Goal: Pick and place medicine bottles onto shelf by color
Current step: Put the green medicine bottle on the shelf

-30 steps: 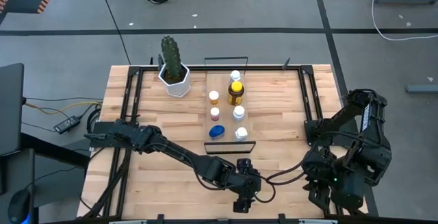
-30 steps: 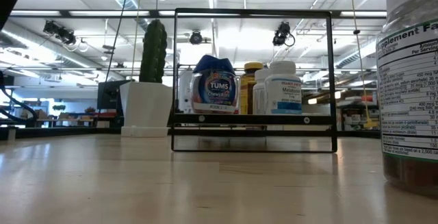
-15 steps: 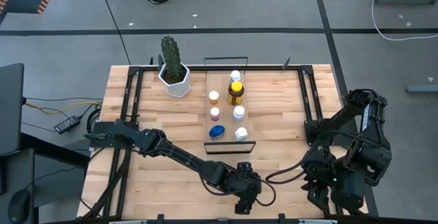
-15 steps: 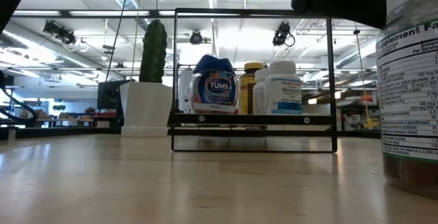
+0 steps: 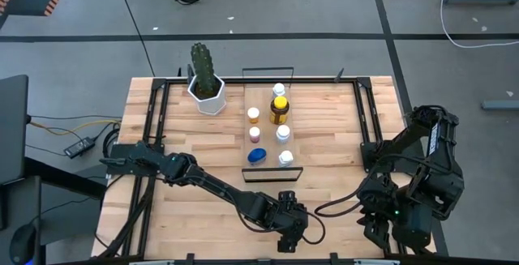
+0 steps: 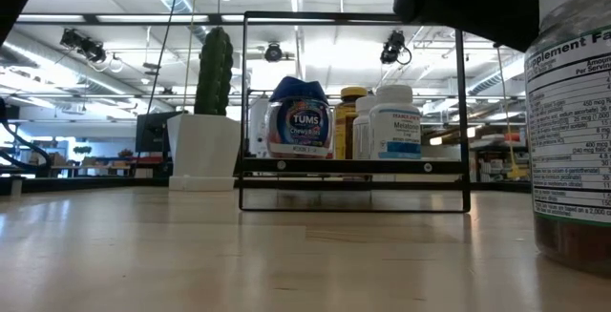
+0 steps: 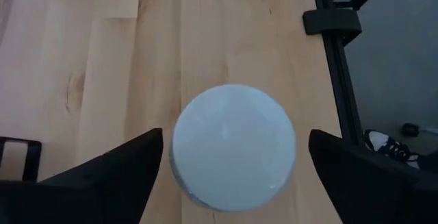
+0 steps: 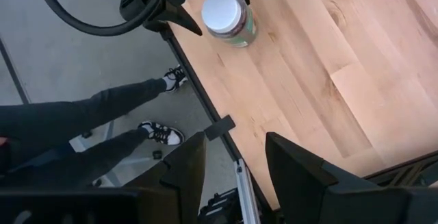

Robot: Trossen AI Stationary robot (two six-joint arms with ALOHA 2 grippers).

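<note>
Shelf (image 5: 266,139) already carries seven bottles, the blue-lidded one (image 5: 257,155) and the amber one (image 5: 279,111) among them; I judge the white-capped bottle (image 7: 233,146) at the near table edge to be the last left to place. My left gripper (image 7: 233,176) hangs right above it, fingers spread wide to either side of the cap, while the right gripper (image 8: 229,162) waits partly open above the table's near right part. Cactus pot (image 5: 206,91) beside the shelf's far end is clear of the route; the near wire rail (image 5: 272,174) is what I must lift over.
</note>
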